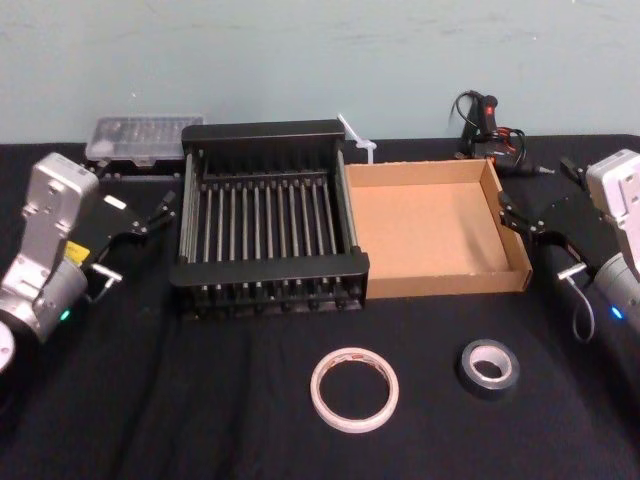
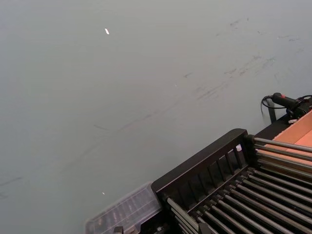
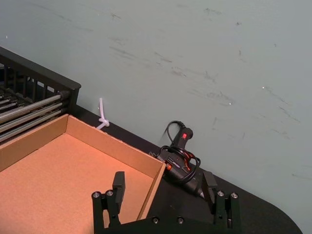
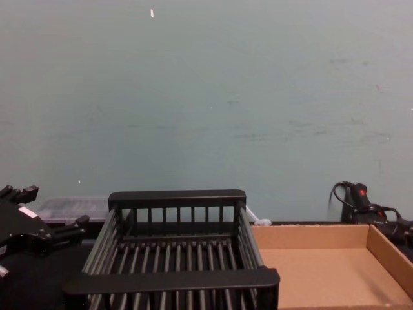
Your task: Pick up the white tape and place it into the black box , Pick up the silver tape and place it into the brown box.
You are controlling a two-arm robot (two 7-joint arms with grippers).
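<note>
Head view: white tape (image 1: 354,389) bottom centre, roughly midway between my left hand (image 1: 162,212) and right hand (image 1: 506,212), both released

Red-printed white tape (image 1: 355,421), dk grey-silver tape (image 1: 486,390), blk slatted box (image 1: 270,268), tan cardboard box (image 1: 445,283).

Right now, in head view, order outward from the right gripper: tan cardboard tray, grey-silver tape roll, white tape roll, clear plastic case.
1. Tan cardboard tray, beside the right gripper.
2. Grey-silver tape roll, front right.
3. White tape roll, front centre.
4. Clear plastic case, back left.
</note>
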